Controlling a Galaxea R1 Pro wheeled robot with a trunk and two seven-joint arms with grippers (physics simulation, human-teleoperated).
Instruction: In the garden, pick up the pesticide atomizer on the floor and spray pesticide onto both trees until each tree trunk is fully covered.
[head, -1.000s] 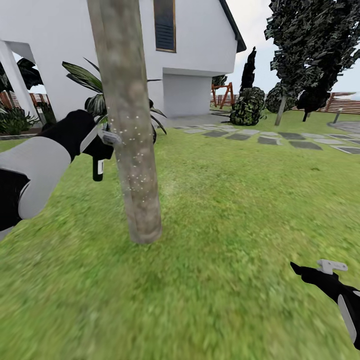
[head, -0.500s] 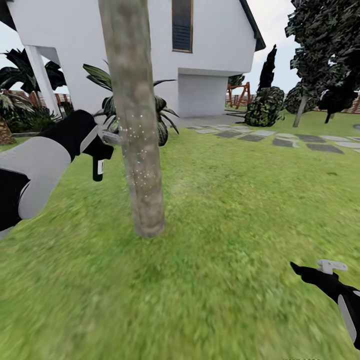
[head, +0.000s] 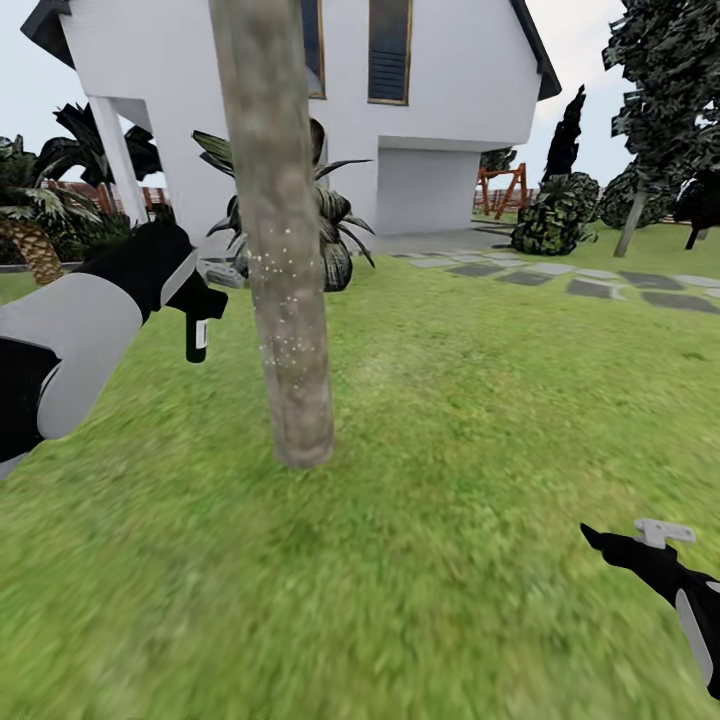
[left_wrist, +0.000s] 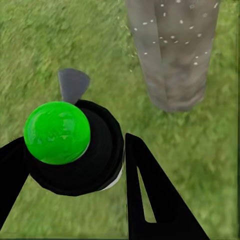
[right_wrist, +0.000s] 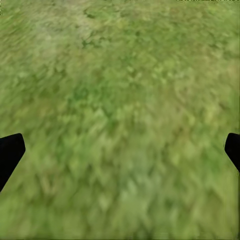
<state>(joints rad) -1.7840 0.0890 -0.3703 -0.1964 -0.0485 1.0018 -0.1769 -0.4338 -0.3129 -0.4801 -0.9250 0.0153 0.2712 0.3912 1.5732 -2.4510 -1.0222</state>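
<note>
Head view: left pincer (head: 205, 300) pinching the small black pesticide bottle with green head and grey trigger just beside the thick beige-grey mottled tree trunk (head: 283, 300) flecked white, right pincer (head: 650, 535) low over blurry green grass (head: 450, 420); left wrist view: bottle clamped between black fingers (left_wrist: 150, 195), trunk near; right wrist view: fingertips (right_wrist: 10, 152) spread wide over grass.

Atomizer (head: 196, 338): your black bottle with pale label, upright, grey nozzle toward the trunk (head: 283, 240) at its 3 o'clock, just beside. Trunk: thick, beige-grey, mottled, slightly leaning, speckled white at mid-height, rooted in grass (head: 430, 420). Second tree (head: 668, 70): 2 o'clock, well apart.
</note>
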